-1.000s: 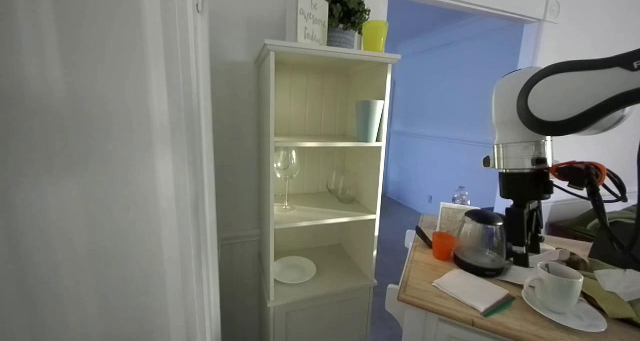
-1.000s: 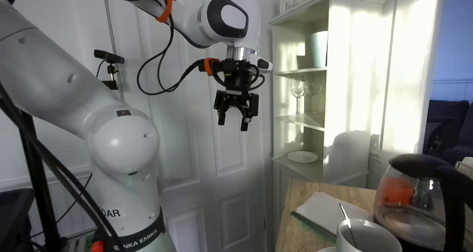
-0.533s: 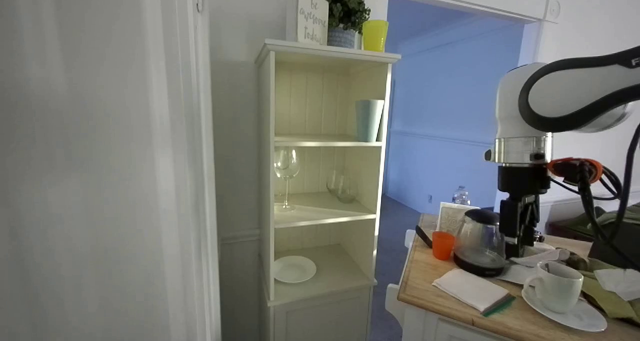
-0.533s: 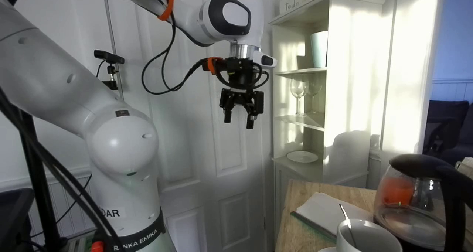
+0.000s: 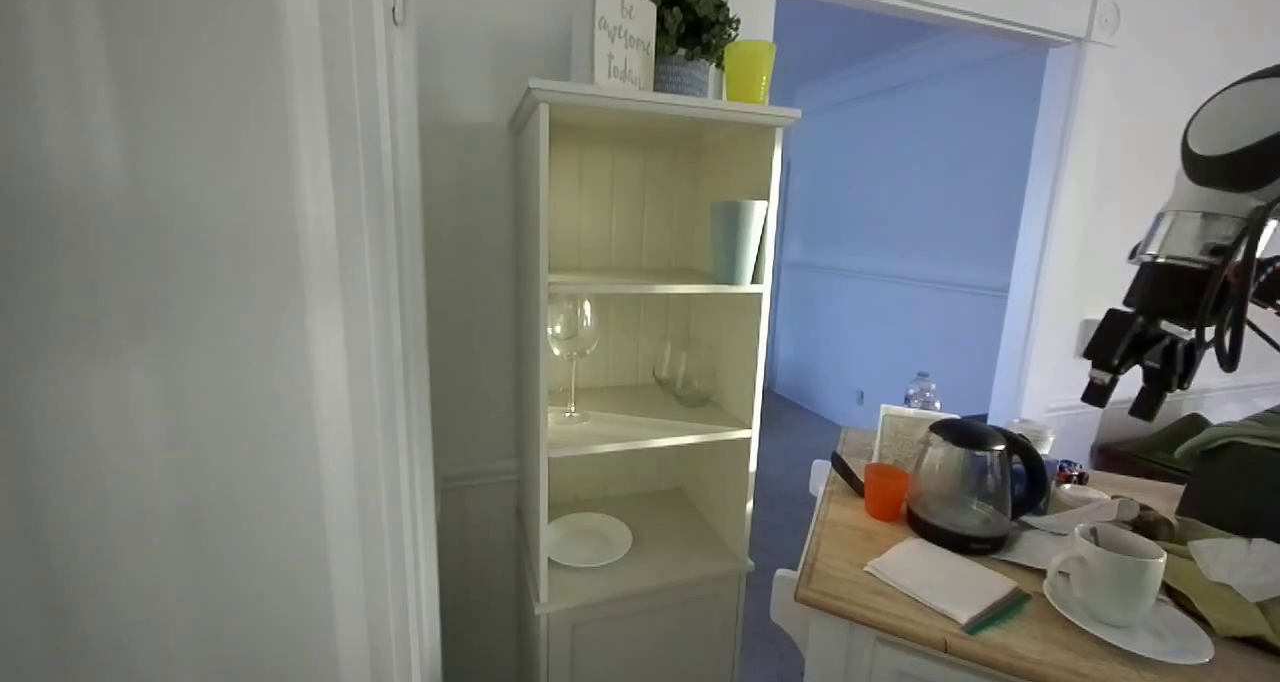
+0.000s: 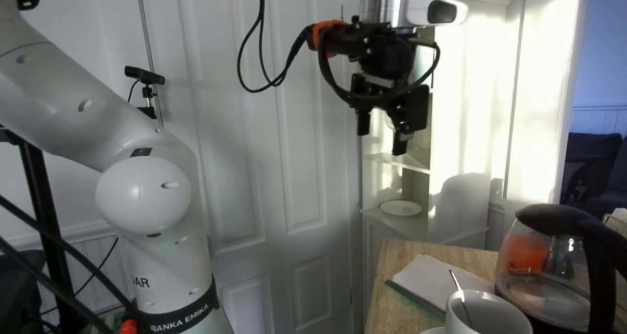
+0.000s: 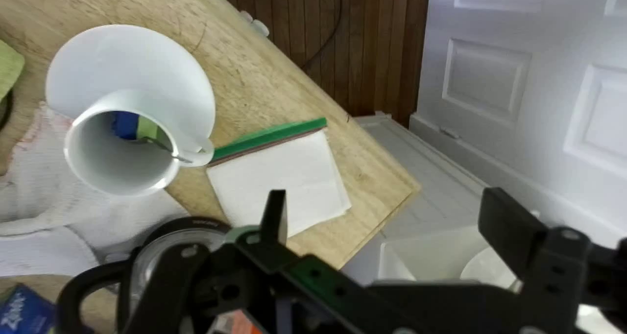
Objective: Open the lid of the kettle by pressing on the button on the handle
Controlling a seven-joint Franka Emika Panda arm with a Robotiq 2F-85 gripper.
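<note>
Wooden table fills the lower right of the frame in an exterior view, with a tall white shelf unit up the middle. Kettle is on that table, just right of the orange cup, lid looks seated, black handle sticking out on the right. Gripper hangs in the air near the right edge, up and well apart from the kettle, a bit tilted. Wrist view shows its fingers spread wide with nothing between them.

So I'd call this the approach step, nothing pressed yet. Can't actually make out the button, but my bet is top of the handle, close to the lid. What I'd do: pinch the fingers together so you've got one blunt poker, square it up to point straight down, park it right over the handle, then push down slow and straight. Push at an angle and the kettle will probably slide or tip on you. Come in high so you don't clip the white mug at lower right, then back off upward so the lid can pop.
</note>
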